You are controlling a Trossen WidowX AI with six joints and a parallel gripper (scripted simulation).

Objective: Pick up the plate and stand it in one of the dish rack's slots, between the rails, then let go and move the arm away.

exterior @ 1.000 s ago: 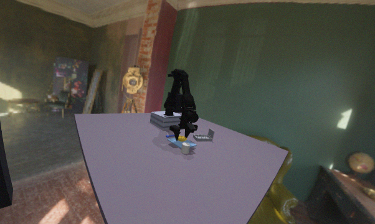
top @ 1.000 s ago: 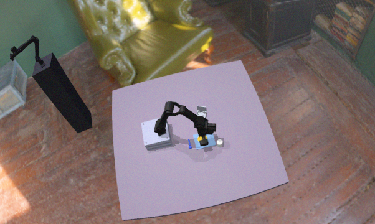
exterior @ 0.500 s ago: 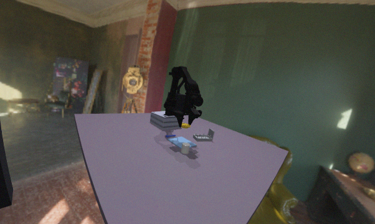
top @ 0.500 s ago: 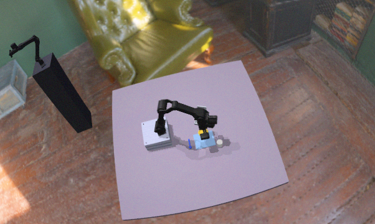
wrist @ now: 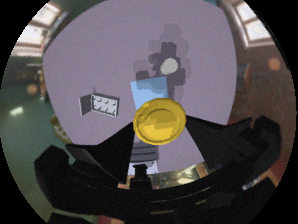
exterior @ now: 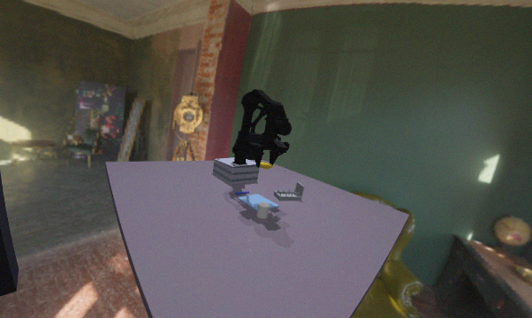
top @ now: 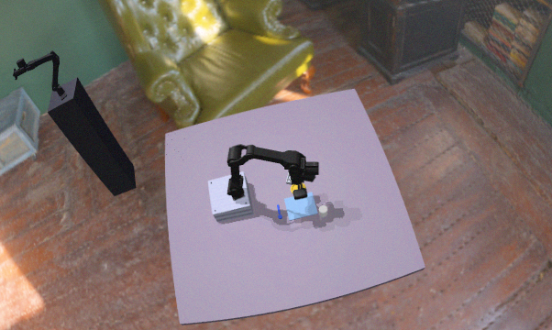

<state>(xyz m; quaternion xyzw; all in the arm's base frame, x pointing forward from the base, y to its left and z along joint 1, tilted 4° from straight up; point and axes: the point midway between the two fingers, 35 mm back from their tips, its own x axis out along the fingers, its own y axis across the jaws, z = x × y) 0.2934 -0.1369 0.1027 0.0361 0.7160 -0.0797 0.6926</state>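
Gripping yellow plate, raised, between jaws

the arm is raised, pincer pointing down, clamped on the yellow plate.

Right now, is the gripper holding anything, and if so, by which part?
Yes. The gripper is shut on the yellow plate, gripping it at its rim, lifted above the blue mat.
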